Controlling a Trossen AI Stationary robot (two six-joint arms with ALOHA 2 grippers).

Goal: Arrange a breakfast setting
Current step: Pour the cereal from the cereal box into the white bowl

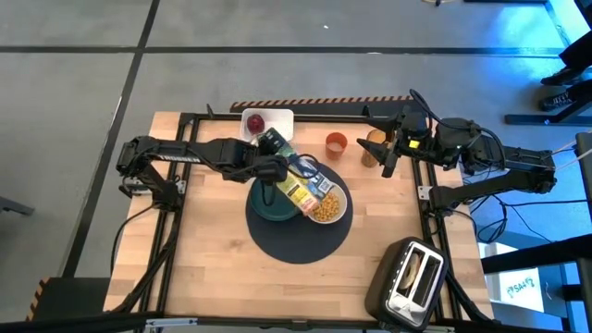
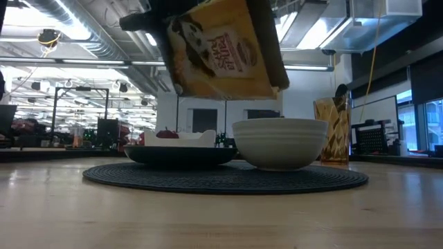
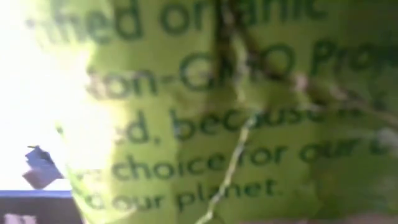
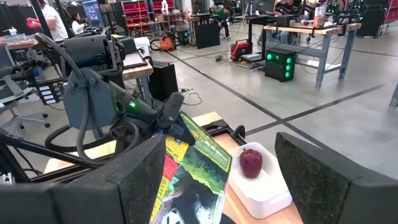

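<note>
My left gripper (image 1: 271, 148) is shut on the yellow-green cereal box (image 1: 301, 180), which slants over the white bowl (image 1: 328, 205). The bowl holds yellow cereal (image 1: 324, 211) and stands beside the teal plate (image 1: 270, 205) on the dark round mat (image 1: 298, 236). The red fruit (image 1: 254, 122) lies in a white tray (image 1: 276, 120) at the far edge. The small orange cup (image 1: 336, 142) stands behind the mat. My right gripper (image 1: 381, 153) is open and empty near the cup, beside a brownish object (image 1: 373, 146). A pale slice sits in one of the toaster's slots (image 1: 413, 273). The spoon does not show. My left gripper holds the cereal box by its upper, far end (image 1: 277, 153), coming at a slant from the table's left. The box is lifted clear and tilted, its lower end (image 1: 319, 190) over the bowl's rim. The box's printed face (image 3: 205, 124) fills the wrist view and hides the fingers.
The silver-and-black toaster (image 1: 407, 277) stands at the near right corner. Bare wood lies left of the mat (image 1: 208, 250) and along the near edge. In the right wrist view the box (image 4: 193, 168), the fruit (image 4: 251, 163) and the left arm (image 4: 93, 99) lie ahead.
</note>
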